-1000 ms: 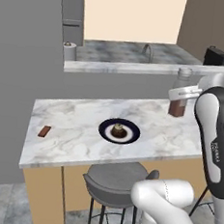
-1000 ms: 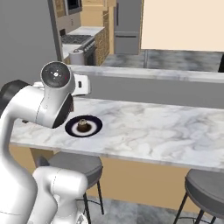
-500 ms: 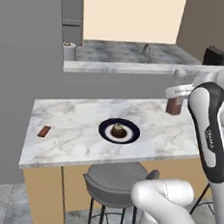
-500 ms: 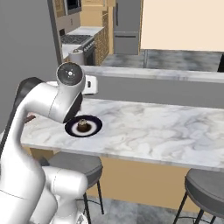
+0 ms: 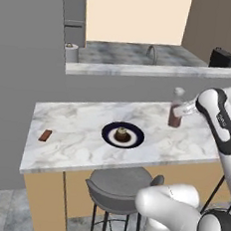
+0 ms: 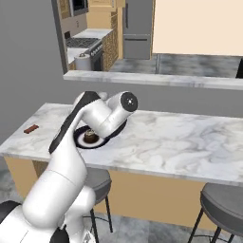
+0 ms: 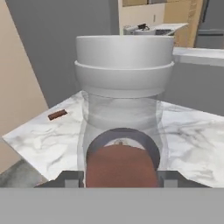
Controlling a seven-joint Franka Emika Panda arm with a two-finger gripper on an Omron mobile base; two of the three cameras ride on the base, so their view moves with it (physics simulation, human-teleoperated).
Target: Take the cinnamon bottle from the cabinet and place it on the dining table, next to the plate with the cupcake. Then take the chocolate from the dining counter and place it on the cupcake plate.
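My gripper is shut on the cinnamon bottle, a clear glass bottle with dark reddish-brown contents and a pale grey cap. It stands upright, its base low at the dining table, well right of the plate; I cannot tell if it touches the marble. The cupcake sits on the plate. The chocolate lies near the table's left end. In the hand view the cinnamon bottle stands between my gripper's fingertips, with the chocolate beyond. From the right, my arm overlaps part of the plate but not the cupcake.
A higher grey ledge runs behind the table, with a pale roll at its left end and a faucet beyond. A grey stool stands under the table front; another stool stands at the right.
The arm has carried the bottle to the left and a little lower, closer to the table and the plate. Plate, cupcake and chocolate have not moved.
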